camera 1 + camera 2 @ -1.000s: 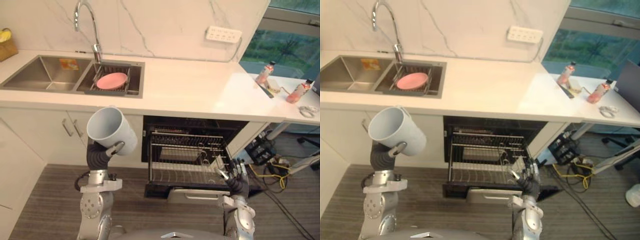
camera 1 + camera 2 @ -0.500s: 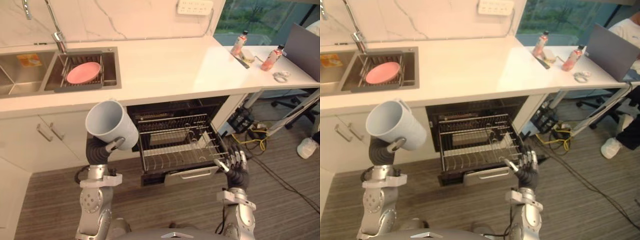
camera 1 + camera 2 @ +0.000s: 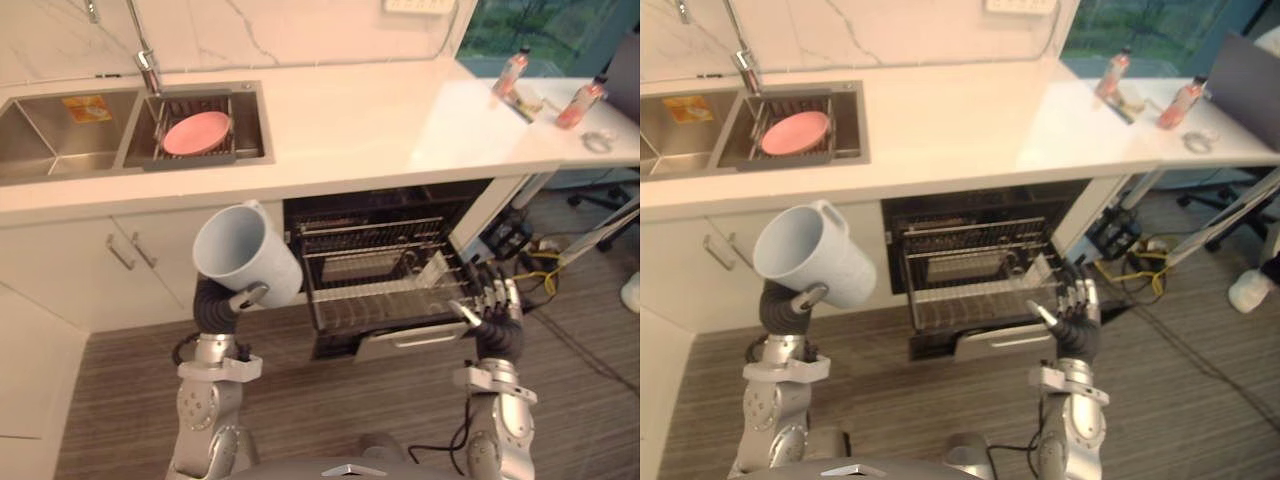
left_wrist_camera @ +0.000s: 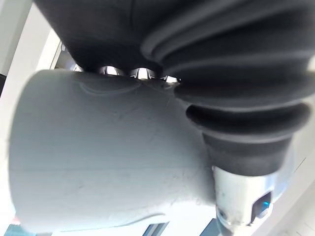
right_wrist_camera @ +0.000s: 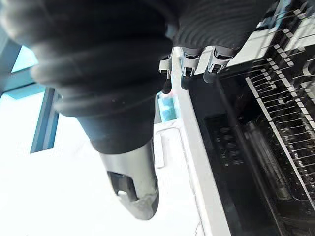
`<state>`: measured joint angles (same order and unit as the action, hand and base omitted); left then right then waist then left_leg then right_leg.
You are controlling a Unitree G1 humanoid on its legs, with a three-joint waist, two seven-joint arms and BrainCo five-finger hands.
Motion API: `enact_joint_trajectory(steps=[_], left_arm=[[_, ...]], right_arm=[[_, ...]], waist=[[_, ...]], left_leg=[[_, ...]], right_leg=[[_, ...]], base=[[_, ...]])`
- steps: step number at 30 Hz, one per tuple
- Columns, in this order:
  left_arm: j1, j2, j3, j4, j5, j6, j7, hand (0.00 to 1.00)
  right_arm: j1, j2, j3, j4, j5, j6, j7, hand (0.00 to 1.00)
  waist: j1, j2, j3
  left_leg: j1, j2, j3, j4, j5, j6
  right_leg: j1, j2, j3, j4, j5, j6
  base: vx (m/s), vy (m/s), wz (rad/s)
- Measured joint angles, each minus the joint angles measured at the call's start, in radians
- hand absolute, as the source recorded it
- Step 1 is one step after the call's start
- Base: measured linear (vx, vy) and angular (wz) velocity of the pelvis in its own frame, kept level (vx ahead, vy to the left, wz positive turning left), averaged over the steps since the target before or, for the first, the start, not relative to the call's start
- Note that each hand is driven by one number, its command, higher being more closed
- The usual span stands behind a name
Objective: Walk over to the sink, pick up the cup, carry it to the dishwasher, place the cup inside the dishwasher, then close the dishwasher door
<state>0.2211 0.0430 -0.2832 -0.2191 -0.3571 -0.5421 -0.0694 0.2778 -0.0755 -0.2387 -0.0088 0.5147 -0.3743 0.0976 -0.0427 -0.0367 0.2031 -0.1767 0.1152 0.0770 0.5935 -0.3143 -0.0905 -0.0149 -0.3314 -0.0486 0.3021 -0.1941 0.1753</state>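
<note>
A large pale blue-grey cup (image 3: 243,255) is held up in my left hand (image 3: 222,305), fingers curled round its base, its mouth tilted up and to the left; the cup (image 4: 98,157) shows close up in the left wrist view. It hangs in front of the white cabinets, just left of the open dishwasher (image 3: 385,270), whose wire rack (image 3: 975,270) is pulled out over the lowered door (image 3: 410,338). My right hand (image 3: 494,312) is raised in front of the rack's right corner with straight fingers (image 5: 184,73), holding nothing.
The double sink (image 3: 60,125) is at the back left with a pink plate (image 3: 195,133) on a drain rack under the tap. The white counter (image 3: 380,110) runs right to a table with two bottles (image 3: 580,100). Cables (image 3: 535,260) lie on the floor right of the dishwasher.
The camera view has shifted, but the dishwasher still sits near the middle. The cup stays held in my left hand, and the right hand stays raised and open.
</note>
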Motion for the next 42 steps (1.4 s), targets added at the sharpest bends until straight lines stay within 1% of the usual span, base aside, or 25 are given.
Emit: enact_joint_trajectory(steps=[1, 2, 3, 4, 5, 7, 8, 10, 11, 12, 13, 15, 17, 20, 24, 26, 28, 29, 30, 32, 33, 34, 36, 38, 42], left_arm=[[0.013, 0.005, 0.022, 0.009, -0.003, 0.015, 0.002, 1.0], [0.026, 0.019, 0.056, 0.014, -0.005, 0.021, 0.003, 1.0], [0.033, 0.027, 0.071, 0.015, -0.008, 0.021, 0.003, 1.0], [0.041, 0.041, 0.084, 0.016, -0.014, 0.021, 0.002, 1.0], [0.041, 0.052, 0.083, 0.016, -0.014, 0.019, -0.001, 1.0], [0.025, 0.067, 0.08, 0.016, -0.013, 0.014, -0.014, 1.0], [0.02, 0.066, 0.078, 0.018, -0.013, 0.014, -0.018, 1.0], [0.015, 0.063, 0.06, 0.033, -0.012, 0.014, -0.022, 1.0], [0.015, 0.063, 0.054, 0.039, -0.012, 0.015, -0.022, 1.0], [0.015, 0.063, 0.044, 0.041, -0.011, 0.015, -0.022, 1.0], [0.02, 0.054, 0.036, 0.045, -0.011, 0.018, -0.022, 1.0], [0.024, 0.053, 0.025, 0.043, -0.009, 0.018, -0.018, 1.0], [0.025, 0.054, 0.024, 0.043, 0.009, 0.02, -0.004, 1.0], [0.025, 0.051, 0.005, 0.042, 0.039, 0.023, 0.004, 1.0], [0.024, 0.056, 0.005, 0.042, 0.083, 0.033, 0.038, 1.0], [0.034, 0.054, 0.005, 0.04, 0.089, 0.042, 0.069, 1.0], [0.053, 0.052, 0.004, 0.029, 0.102, 0.042, 0.085, 1.0], [0.073, 0.052, -0.003, 0.032, 0.107, 0.043, 0.088, 1.0], [0.08, 0.052, -0.008, 0.033, 0.112, 0.043, 0.087, 1.0], [0.092, 0.049, -0.01, 0.032, 0.128, 0.042, 0.083, 1.0], [0.09, 0.044, -0.008, 0.036, 0.137, 0.04, 0.085, 1.0], [0.089, 0.042, -0.003, 0.041, 0.146, 0.04, 0.09, 1.0], [0.071, 0.04, 0.005, 0.038, 0.146, 0.039, 0.106, 1.0], [0.052, 0.039, 0.004, 0.037, 0.146, 0.039, 0.135, 1.0], [0.029, 0.039, -0.003, 0.029, 0.198, 0.039, 0.175, 1.0]], right_arm=[[0.003, 0.02, 0.008, 0.002, 0.0, 0.01, 0.01, 0.0], [0.001, 0.038, 0.035, 0.012, -0.005, 0.009, 0.031, 0.0], [-0.004, 0.04, 0.054, 0.021, -0.014, 0.009, 0.036, 0.0], [-0.015, 0.04, 0.078, 0.029, -0.047, 0.013, 0.035, 0.0], [-0.018, 0.041, 0.088, 0.025, -0.061, 0.013, 0.032, 0.0], [-0.048, 0.043, 0.114, 0.025, -0.091, 0.026, 0.019, 0.0], [-0.052, 0.043, 0.117, 0.025, -0.092, 0.03, 0.014, 0.0], [-0.062, 0.042, 0.116, 0.025, -0.091, 0.037, -0.013, 0.0], [-0.059, 0.043, 0.117, 0.025, -0.091, 0.037, -0.013, 0.0], [-0.054, 0.043, 0.117, 0.025, -0.091, 0.037, -0.013, 0.0], [-0.028, 0.037, 0.117, 0.027, -0.09, 0.037, -0.013, 0.0], [-0.008, 0.023, 0.117, 0.026, -0.088, 0.037, -0.014, 0.0], [-0.011, 0.021, 0.117, 0.022, -0.085, 0.036, -0.014, 0.0], [-0.013, 0.019, 0.112, 0.019, -0.082, 0.033, -0.015, 0.0], [-0.016, 0.047, 0.118, -0.018, -0.081, 0.034, -0.014, 0.0], [-0.038, 0.049, 0.122, -0.023, -0.079, 0.034, -0.011, 0.0], [-0.049, 0.041, 0.14, -0.052, -0.077, 0.037, -0.011, 0.0], [-0.05, 0.036, 0.148, -0.06, -0.071, 0.037, -0.011, 0.0], [-0.051, 0.035, 0.15, -0.06, -0.069, 0.037, -0.011, 0.0], [-0.053, 0.034, 0.158, -0.06, -0.068, 0.038, -0.012, 0.0], [-0.053, 0.028, 0.158, -0.056, -0.069, 0.044, -0.011, 0.0], [-0.043, 0.037, 0.163, -0.051, -0.069, 0.053, -0.011, 0.0], [-0.054, 0.039, 0.186, -0.055, -0.072, 0.053, -0.009, 0.0], [-0.096, 0.038, 0.22, -0.05, -0.086, 0.054, -0.009, 0.0], [-0.145, 0.036, 0.226, -0.05, -0.079, 0.054, 0.0, 0.0]], waist=[[0.019, 0.01, -0.001], [0.04, 0.019, 0.003], [0.042, 0.016, 0.001], [0.036, 0.018, -0.002], [0.035, 0.023, -0.009], [0.023, 0.006, -0.033], [0.023, 0.002, -0.035], [0.025, 0.005, -0.036], [0.025, 0.014, -0.034], [0.023, 0.022, -0.035], [0.015, 0.043, -0.044], [0.017, 0.055, -0.054], [0.017, 0.052, -0.069], [0.02, 0.064, -0.085], [0.027, 0.055, -0.091], [0.039, 0.046, -0.08], [0.048, 0.069, -0.058], [0.057, 0.074, -0.055], [0.059, 0.076, -0.057], [0.053, 0.092, -0.063], [0.044, 0.099, -0.061], [0.04, 0.082, -0.07], [0.037, 0.051, -0.07], [0.048, 0.05, -0.066], [0.051, 0.058, -0.061]], left_leg=[[0.012, 0.008, 0.067, 0.011, -0.036, 0.039], [0.04, 0.017, 0.152, -0.025, -0.032, 0.06], [0.06, 0.016, 0.182, -0.05, -0.028, 0.066], [0.094, 0.022, 0.22, -0.101, -0.013, 0.077], [0.111, 0.022, 0.235, -0.135, -0.001, 0.084], [0.13, 0.006, 0.273, -0.219, 0.032, 0.107], [0.133, -0.002, 0.281, -0.234, 0.039, 0.113], [0.171, -0.032, 0.284, -0.285, 0.051, 0.124], [0.181, -0.035, 0.286, -0.29, 0.051, 0.124], [0.194, -0.045, 0.287, -0.29, 0.051, 0.124], [0.209, -0.042, 0.28, -0.299, 0.054, 0.122], [0.231, -0.04, 0.277, -0.302, 0.056, 0.117], [0.218, -0.041, 0.275, -0.278, 0.051, 0.106], [0.244, -0.039, 0.238, -0.39, 0.087, 0.083], [0.239, -0.054, 0.241, -0.378, 0.089, 0.086], [0.137, -0.03, 0.255, -0.14, 0.083, 0.075], [0.035, 0.044, 0.246, 0.132, 0.09, 0.059], [0.002, 0.081, 0.237, 0.19, 0.052, 0.058], [0.002, 0.091, 0.227, 0.168, 0.038, 0.058], [0.013, 0.11, 0.195, -0.03, 0.046, 0.054], [0.026, 0.112, 0.174, -0.163, 0.117, 0.031], [0.06, 0.065, 0.193, -0.234, 0.146, 0.04], [0.067, 0.022, 0.212, -0.277, 0.182, 0.061], [0.059, 0.009, 0.212, -0.257, 0.177, 0.069], [0.08, 0.0, 0.193, -0.268, 0.171, 0.072]], right_leg=[[-0.043, -0.024, -0.036, 0.03, 0.078, -0.115], [-0.111, -0.063, -0.136, 0.117, 0.108, -0.223], [-0.135, -0.069, -0.188, 0.174, 0.101, -0.214], [-0.14, -0.043, -0.254, 0.241, 0.07, -0.158], [-0.138, -0.014, -0.294, 0.263, 0.046, -0.124], [-0.104, 0.107, -0.369, 0.245, -0.009, -0.066], [-0.095, 0.135, -0.387, 0.224, -0.018, -0.067], [-0.055, 0.216, -0.436, 0.116, -0.057, -0.112], [-0.047, 0.234, -0.436, 0.069, -0.054, -0.13], [-0.033, 0.264, -0.433, -0.034, 0.014, -0.191], [0.006, 0.283, -0.431, -0.094, 0.048, -0.189], [0.069, 0.309, -0.415, -0.193, 0.09, -0.188], [0.097, 0.313, -0.393, -0.254, 0.123, -0.189], [0.099, 0.317, -0.356, -0.266, 0.134, -0.173], [0.099, 0.306, -0.342, -0.287, 0.148, -0.16], [0.105, 0.286, -0.335, -0.285, 0.152, -0.155], [0.143, 0.297, -0.336, -0.295, 0.155, -0.155], [0.154, 0.299, -0.328, -0.293, 0.142, -0.162], [0.157, 0.297, -0.32, -0.289, 0.137, -0.159], [0.152, 0.294, -0.301, -0.288, 0.134, -0.15], [0.15, 0.288, -0.292, -0.288, 0.138, -0.129], [0.146, 0.257, -0.274, -0.296, 0.138, -0.121], [0.118, 0.228, -0.235, -0.302, 0.157, -0.097], [0.115, 0.222, -0.215, -0.312, 0.182, -0.079], [0.122, 0.214, -0.198, -0.311, 0.184, -0.078]], base=[[0.06, 0.501, -1.53], [0.06, 0.484, -1.64], [0.08, 0.408, -1.42], [0.08, 0.282, -0.89], [0.16, 0.292, -0.79], [0.2, 0.242, -0.46], [0.17, 0.165, -0.34], [0.12, 0.05, -0.38], [0.09, 0.0, -0.32], [0.12, -0.003, -0.14], [0.11, -0.004, -0.16], [0.13, -0.033, -0.28], [0.05, -0.037, -0.36], [-0.01, 0.01, -0.29], [0.03, 0.08, -0.03], [-0.04, 0.059, -0.01], [-0.07, 0.101, -0.14], [-0.05, 0.143, -0.25], [-0.04, 0.18, -0.32], [0.01, 0.138, -0.18], [0.09, 0.255, -0.05], [0.1, 0.245, -0.04], [0.11, 0.182, -0.01], [0.06, 0.077, -0.17], [0.0, 0.029, -0.14]])
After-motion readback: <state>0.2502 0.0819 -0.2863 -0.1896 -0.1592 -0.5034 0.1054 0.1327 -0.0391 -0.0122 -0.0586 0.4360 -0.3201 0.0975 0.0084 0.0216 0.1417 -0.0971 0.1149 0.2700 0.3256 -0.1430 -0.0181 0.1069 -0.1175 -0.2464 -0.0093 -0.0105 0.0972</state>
